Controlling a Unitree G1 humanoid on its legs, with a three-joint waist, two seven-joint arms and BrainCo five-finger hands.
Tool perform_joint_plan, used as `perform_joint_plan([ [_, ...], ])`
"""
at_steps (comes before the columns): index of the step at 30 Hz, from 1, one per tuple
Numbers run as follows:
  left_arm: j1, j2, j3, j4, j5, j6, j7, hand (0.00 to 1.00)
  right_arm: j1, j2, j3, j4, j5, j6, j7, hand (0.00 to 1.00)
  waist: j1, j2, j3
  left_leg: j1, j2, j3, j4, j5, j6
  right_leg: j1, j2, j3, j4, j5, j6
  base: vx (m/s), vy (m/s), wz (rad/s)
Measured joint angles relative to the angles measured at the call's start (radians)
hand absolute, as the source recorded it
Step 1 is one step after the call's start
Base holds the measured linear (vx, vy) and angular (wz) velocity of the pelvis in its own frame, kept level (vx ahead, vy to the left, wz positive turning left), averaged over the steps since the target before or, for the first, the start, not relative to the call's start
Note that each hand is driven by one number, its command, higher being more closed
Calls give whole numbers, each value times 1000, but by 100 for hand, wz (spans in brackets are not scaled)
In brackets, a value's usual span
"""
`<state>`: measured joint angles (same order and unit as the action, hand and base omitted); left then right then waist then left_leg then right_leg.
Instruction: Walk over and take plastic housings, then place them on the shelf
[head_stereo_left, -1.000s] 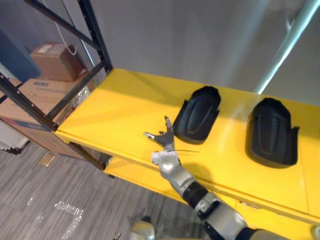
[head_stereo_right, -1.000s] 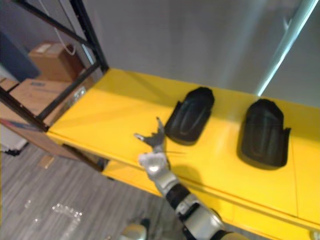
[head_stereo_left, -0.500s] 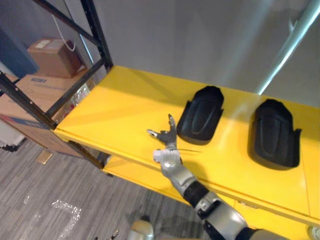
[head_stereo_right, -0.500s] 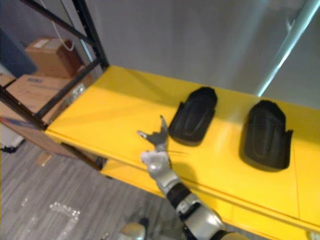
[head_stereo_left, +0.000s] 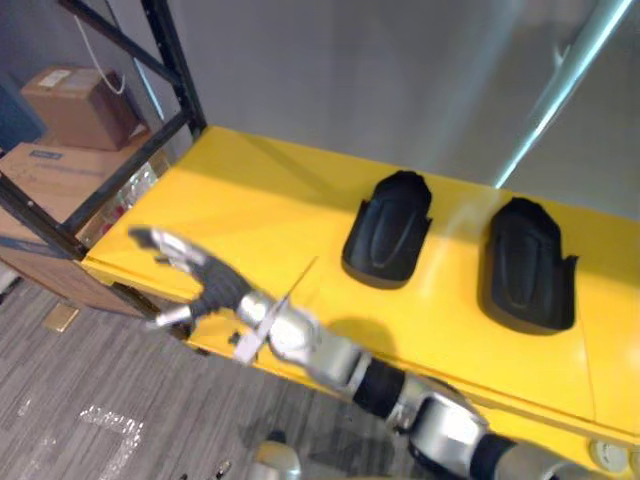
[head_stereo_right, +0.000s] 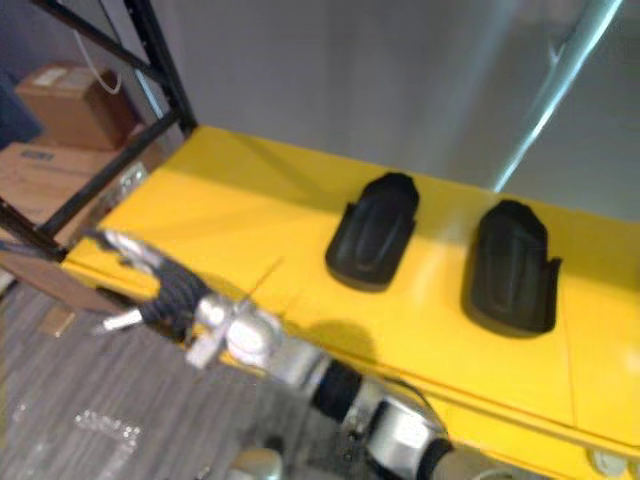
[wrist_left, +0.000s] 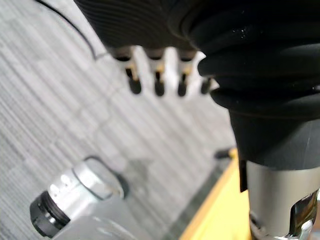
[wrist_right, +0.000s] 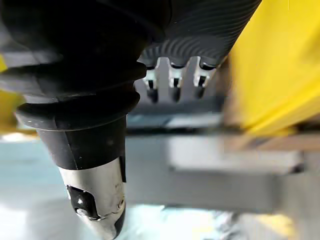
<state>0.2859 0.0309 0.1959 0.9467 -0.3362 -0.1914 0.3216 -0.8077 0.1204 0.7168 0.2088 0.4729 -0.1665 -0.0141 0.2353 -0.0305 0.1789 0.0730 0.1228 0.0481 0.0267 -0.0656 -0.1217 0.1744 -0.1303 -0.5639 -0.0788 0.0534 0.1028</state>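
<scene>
Housings lie apart mid-shelf: left housing (head_stereo_left: 389, 228), right housing (head_stereo_left: 527, 265). Open shelf (head_stereo_left: 230, 200) surface lies leftward. Right hand (head_stereo_left: 205, 285), fingers spread and holding nothing, hovers at the front edge.

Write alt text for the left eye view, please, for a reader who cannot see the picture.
A black plastic housing and a second housing lie side by side, not touching, on a yellow shelf. The robot's right hand, open and empty, hovers at the shelf's front edge, left of both. Cardboard boxes sit beyond a black rack frame at far left.
</scene>
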Motion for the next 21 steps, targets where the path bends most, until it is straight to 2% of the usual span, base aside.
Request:
perform_joint_plan([
  [3, -2, 2, 35, 27, -1, -2, -10, 0, -71, -61, -225, -129, 52, -3, 12, 0, -23, -25, -16, 16, 7, 32, -6, -2, -3, -7, 5, 35, 0, 1, -2, -21, 26, -33],
  [5, -6, 22, 48, 40, -2, 3, -15, 0, -86, -189, -419, -241, 81, -14, -9, 0, -56, -55, -36, 37, 10, 72, -19, -2, -4, -16, 7, 75, 0, 7, -4, 0, 46, -45],
  [6, -12, 29, 48, 48, -2, 7, -18, 0, -84, -229, -462, -256, 80, -16, -20, 0, -68, -58, -38, 43, 10, 78, -19, -3, -5, -16, 6, 81, 1, 9, -5, 9, 52, -45],
  [7, -25, 35, 48, 56, -3, 22, -20, 0, -59, -310, -553, -290, 71, -17, -36, 0, -85, -62, -41, 53, 9, 101, -21, -3, -5, -23, 5, 102, 2, 13, -5, -2, 61, -45],
  [8, -35, 40, 48, 56, -3, 26, -21, 0, -26, -371, -627, -323, 69, -19, -45, 0, -91, -62, -41, 61, 9, 122, -23, -4, -6, -31, 5, 124, 2, 19, -5, 2, 90, -67],
  [9, -57, 41, 51, 56, -6, 31, -22, 0, 51, -454, -752, -381, 70, -21, -53, 0, -111, -66, -44, 71, 9, 154, -25, -5, -6, -39, 5, 152, 2, 26, -7, -2, 78, -59],
  [10, -63, 41, 53, 56, -7, 32, -23, 0, 85, -477, -798, -399, 72, -21, -54, 0, -122, -61, -42, 78, 9, 164, -26, -5, -6, -40, 5, 161, 2, 28, -7, -5, 67, -61],
  [12, -70, 41, 57, 59, -7, 34, -27, 0, 228, -538, -930, -452, 92, 9, -50, 0, -175, -43, -48, 102, 13, 209, -40, -11, -7, -45, 10, 201, 3, 29, -8, 0, 35, -52],
  [13, -71, 39, 57, 63, -7, 35, -27, 0, 281, -553, -960, -466, 96, 24, -49, 0, -188, -36, -56, 105, 16, 224, -41, -16, -9, -52, 14, 217, 3, 30, -9, 18, 23, -60],
  [15, -73, 38, 54, 96, -6, 40, -32, 0, 531, -564, -1071, -502, 105, 62, -21, 0, -226, -16, -89, 109, 31, 280, -40, -30, -17, -83, 34, 270, 2, 33, -13, 57, 2, -67],
  [16, -73, 38, 52, 100, -6, 40, -32, 0, 592, -559, -1089, -503, 107, 62, -18, 0, -238, -12, -91, 113, 34, 293, -40, -32, -17, -87, 39, 281, 2, 33, -14, 59, -18, -59],
  [17, -72, 39, 39, 103, -4, 40, -32, 0, 707, -536, -1121, -502, 113, 61, -13, 0, -264, -5, -94, 121, 42, 315, -41, -38, -21, -92, 46, 300, 0, 33, -15, 26, -12, -58],
  [18, -75, 38, 19, 105, 3, 40, -32, 0, 811, -485, -1153, -501, 111, 51, -23, 0, -289, 2, -98, 127, 49, 338, -39, -42, -24, -103, 53, 325, 0, 36, -20, 19, -14, -52],
  [19, -77, 37, 15, 105, 3, 40, -32, 0, 827, -472, -1156, -499, 111, 45, -29, 0, -294, 3, -98, 130, 50, 347, -39, -43, -26, -104, 54, 330, 1, 37, -21, 9, -11, -48],
  [21, -92, 38, -22, 97, 38, 40, -33, 0, 961, -360, -1168, -425, 101, -25, -88, 0, -319, 4, -96, 149, 55, 378, -37, -47, -29, -104, 63, 357, 3, 38, -22, -17, -10, -35],
])
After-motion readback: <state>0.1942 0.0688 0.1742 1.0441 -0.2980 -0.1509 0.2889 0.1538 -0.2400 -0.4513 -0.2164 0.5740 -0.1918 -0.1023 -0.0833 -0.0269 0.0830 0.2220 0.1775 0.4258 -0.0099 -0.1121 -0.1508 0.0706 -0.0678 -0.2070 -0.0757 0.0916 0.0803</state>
